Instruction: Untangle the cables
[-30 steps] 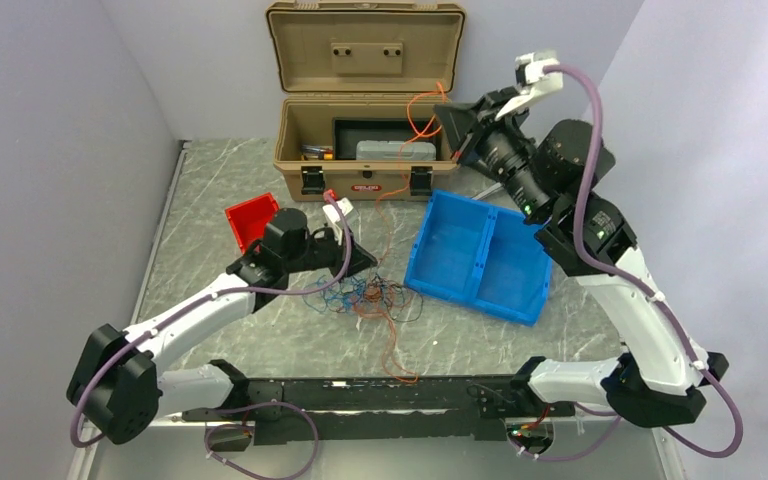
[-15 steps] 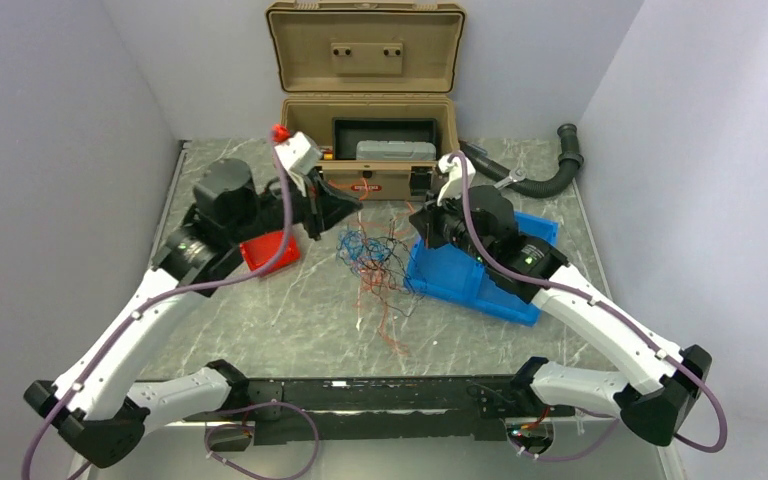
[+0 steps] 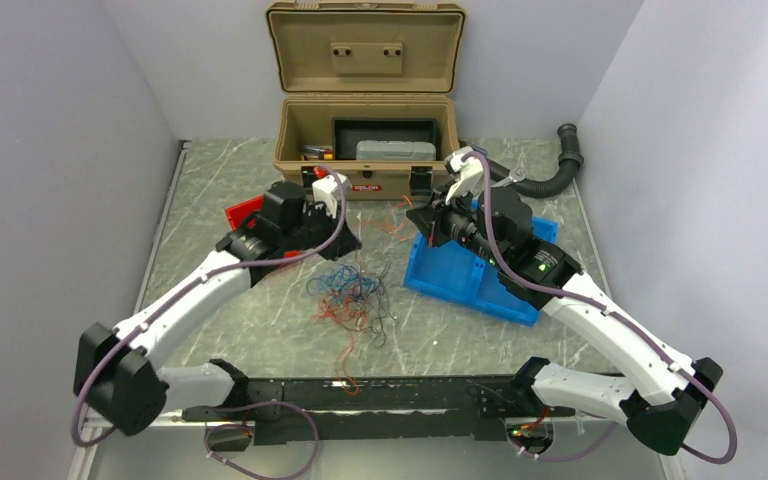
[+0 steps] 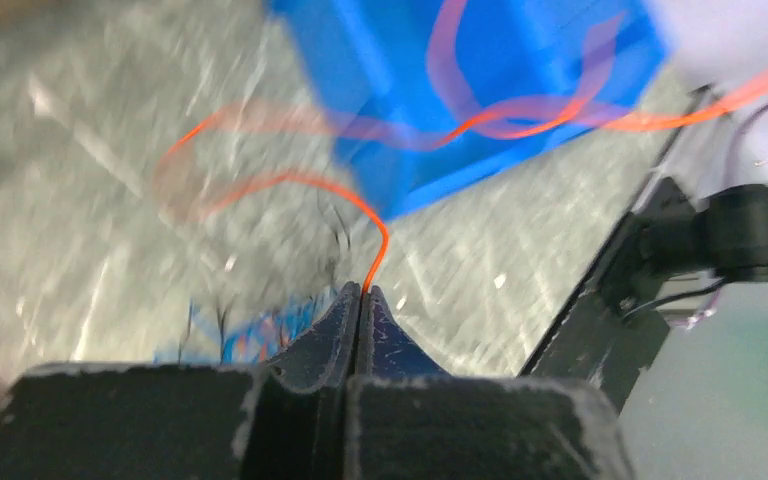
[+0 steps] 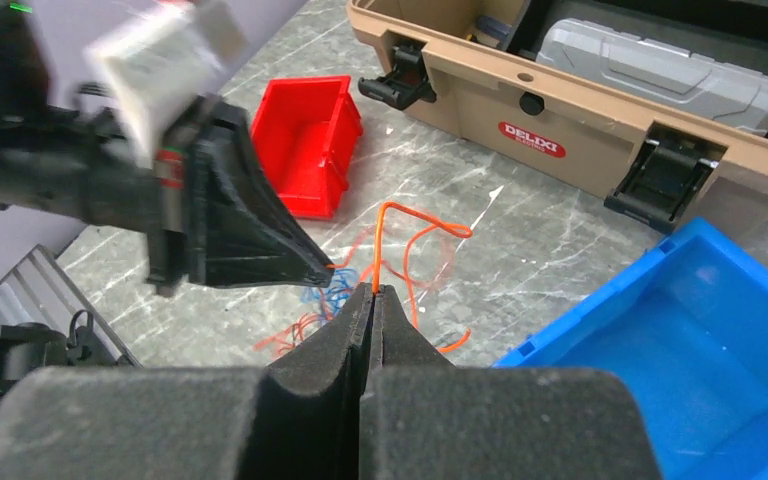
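A small tangle of thin blue, red and black cables [image 3: 350, 295] lies on the marble table in front of the arms; it also shows in the right wrist view [image 5: 320, 295]. One orange cable [image 3: 392, 228] hangs in a loop between the two grippers. My left gripper [image 3: 352, 240] is shut on one end of the orange cable [image 4: 290, 185]. My right gripper [image 3: 418, 222] is shut on the other part of it [image 5: 415, 225], held above the table just left of the blue bin. The two grippers are close together, tips facing each other.
A blue two-part bin [image 3: 485, 262] sits under the right arm. A small red bin [image 3: 245, 215] lies behind the left gripper. An open tan toolbox [image 3: 368, 130] stands at the back. A black corrugated hose [image 3: 550, 175] lies at the back right.
The right arm has come down from a raised pose. The tangle still lies on the table. The orange cable now spans the two grippers.
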Robot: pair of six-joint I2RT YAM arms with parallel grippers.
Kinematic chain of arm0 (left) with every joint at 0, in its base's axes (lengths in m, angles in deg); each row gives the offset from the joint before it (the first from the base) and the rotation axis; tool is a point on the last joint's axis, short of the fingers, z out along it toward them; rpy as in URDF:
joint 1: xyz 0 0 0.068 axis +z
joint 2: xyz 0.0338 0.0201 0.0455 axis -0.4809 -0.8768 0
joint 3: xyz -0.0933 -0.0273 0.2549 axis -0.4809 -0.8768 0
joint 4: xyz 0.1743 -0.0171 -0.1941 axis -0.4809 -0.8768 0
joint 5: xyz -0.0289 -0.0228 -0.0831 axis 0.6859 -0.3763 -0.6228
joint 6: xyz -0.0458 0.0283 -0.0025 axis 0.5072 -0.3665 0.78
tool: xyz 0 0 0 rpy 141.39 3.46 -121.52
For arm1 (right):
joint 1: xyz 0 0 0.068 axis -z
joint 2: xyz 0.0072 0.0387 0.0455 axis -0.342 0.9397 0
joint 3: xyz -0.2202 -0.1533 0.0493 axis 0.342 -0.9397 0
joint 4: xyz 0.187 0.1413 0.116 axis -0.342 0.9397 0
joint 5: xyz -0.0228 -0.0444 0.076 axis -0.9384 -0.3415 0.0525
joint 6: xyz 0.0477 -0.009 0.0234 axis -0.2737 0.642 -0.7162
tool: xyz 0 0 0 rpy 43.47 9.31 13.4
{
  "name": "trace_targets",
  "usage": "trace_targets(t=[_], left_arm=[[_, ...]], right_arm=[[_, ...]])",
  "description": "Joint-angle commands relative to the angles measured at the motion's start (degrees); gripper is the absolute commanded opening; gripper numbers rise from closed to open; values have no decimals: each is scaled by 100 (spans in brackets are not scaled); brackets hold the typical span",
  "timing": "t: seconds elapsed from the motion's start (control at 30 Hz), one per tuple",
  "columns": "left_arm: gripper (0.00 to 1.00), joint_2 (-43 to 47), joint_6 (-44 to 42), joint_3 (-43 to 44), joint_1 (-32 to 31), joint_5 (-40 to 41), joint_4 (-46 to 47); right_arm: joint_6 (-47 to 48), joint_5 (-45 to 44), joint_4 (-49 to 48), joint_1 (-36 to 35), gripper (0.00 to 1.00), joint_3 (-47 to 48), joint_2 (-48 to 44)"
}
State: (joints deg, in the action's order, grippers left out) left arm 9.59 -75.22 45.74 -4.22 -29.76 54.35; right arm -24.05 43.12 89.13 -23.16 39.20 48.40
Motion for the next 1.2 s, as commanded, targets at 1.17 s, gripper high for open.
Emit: trace_targets(t=[1.17], left_arm=[[0, -199, 304, 2285, -102, -1414, -757]], right_arm=[[635, 2163, -1539, -46, 0, -81, 333]])
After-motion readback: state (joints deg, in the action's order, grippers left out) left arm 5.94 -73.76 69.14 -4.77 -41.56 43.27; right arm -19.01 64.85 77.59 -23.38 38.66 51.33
